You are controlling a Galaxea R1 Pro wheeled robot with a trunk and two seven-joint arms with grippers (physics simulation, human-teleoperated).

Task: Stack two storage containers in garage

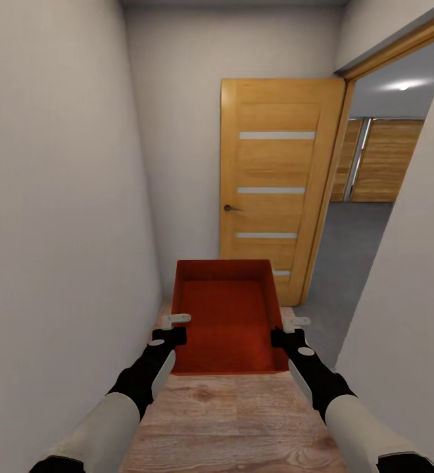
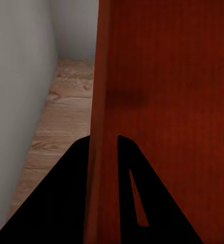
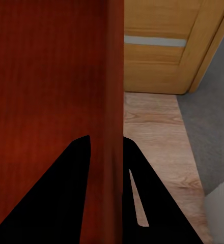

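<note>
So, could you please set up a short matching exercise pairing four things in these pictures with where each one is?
Things:
1. storage container
2. left gripper
3. wooden door
4. grey floor

Places:
A. beyond the doorway on the right
B. clamped on the bin's left wall
C. held between both arms
D. standing open at the corridor's end

Pairs: 1-C, 2-B, 3-D, 4-A

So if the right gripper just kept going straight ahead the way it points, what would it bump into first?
Probably the open wooden door ahead. The right gripper is shut on the side wall of the orange-red rectangular open-top bin, pointing along it over wood plank floor; depth is unclear.
</note>
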